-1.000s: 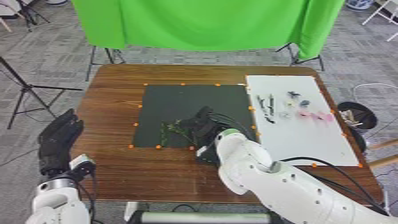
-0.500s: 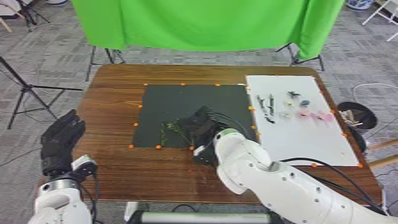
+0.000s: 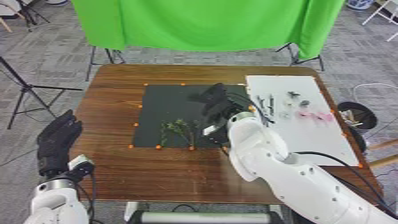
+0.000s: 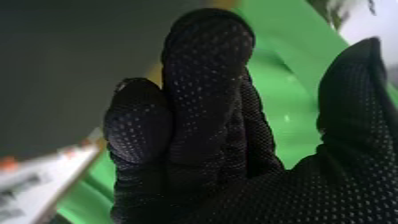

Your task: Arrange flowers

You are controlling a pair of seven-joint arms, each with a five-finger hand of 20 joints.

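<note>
At the 9 o'clock edge of the tabletop, we see the left hand with its fingers stretched out toward 12 o'clock, grasping nothing. Next to the right we find the black mat, edged with orange dots, and at its 7 o'clock part lie the green stems. Our right hand is over the mat's 1 o'clock side; in the right wrist view the hand is released, fingers extended and thumb apart from them. Toward 3 o'clock on the tabletop we have the white sheet: slim dark pieces at its 10 o'clock side, a small dark piece toward 12 o'clock, and pink flowers toward 2 o'clock. Beyond the tabletop's 3 o'clock edge, we see a dark bin with things inside.
</note>
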